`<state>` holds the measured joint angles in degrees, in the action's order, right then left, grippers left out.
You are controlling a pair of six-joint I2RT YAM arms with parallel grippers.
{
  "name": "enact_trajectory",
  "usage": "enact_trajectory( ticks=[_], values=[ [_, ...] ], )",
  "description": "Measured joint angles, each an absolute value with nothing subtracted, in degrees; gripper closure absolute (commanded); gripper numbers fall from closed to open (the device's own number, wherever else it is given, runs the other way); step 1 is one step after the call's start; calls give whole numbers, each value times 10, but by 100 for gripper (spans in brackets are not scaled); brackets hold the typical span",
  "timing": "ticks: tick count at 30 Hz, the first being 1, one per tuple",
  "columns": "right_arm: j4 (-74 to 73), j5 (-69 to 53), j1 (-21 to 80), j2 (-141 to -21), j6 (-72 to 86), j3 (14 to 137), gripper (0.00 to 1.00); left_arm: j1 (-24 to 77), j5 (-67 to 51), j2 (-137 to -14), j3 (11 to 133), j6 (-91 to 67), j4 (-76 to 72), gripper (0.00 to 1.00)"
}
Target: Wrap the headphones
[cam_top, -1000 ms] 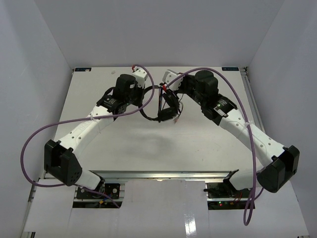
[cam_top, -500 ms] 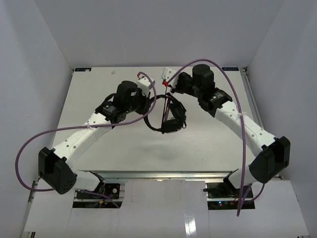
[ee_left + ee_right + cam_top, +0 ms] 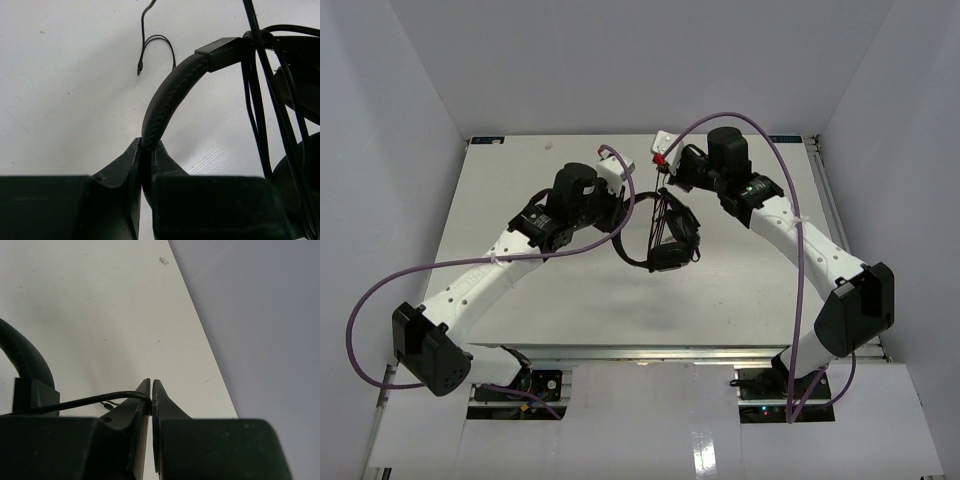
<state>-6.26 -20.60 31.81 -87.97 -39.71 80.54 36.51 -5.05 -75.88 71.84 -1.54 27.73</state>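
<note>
Clamping the headband [image 3: 167, 97] of the headphones [image 3: 665, 235] in my left pincer [image 3: 146, 147] and pinching the cable [image 3: 90, 401] in my right pincer [image 3: 151, 383], I judge wrapping partly done: several strands cross the band ahead, and a loose end [image 3: 139, 65] lies beyond.

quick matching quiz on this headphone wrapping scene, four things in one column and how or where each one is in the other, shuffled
Things:
1. left gripper
2. right gripper
3. loose plug end
4. thick purple robot cable

States:
A. shut on the thin black cable
B. arching over a white arm
C. shut on the padded black headband of the headphones
D. free over the white table, in neither gripper

Pairs: 1-C, 2-A, 3-D, 4-B
</note>
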Motion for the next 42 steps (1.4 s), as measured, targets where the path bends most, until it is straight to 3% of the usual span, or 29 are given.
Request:
enact_trajectory(
  ticks=[9, 20, 30, 32, 35, 42],
  values=[
    [-47, -272, 269, -867, -352, 757, 92, 365, -48, -750, 751, -26, 289, 100],
    [78, -493, 239, -867, -214, 703, 91, 366, -68, -768, 860, -50, 341, 100],
    [572, -617, 231, -972, 244, 637, 88, 371, -69, -801, 942, -96, 389, 100],
    [646, -620, 234, -1010, 333, 641, 84, 372, -69, -804, 958, -105, 388, 100],
    [693, -620, 241, -1058, 427, 642, 79, 376, -76, -805, 984, -120, 374, 100],
    [732, -612, 271, -1064, 490, 625, 78, 381, -87, -804, 1016, -137, 344, 100]
  ],
)
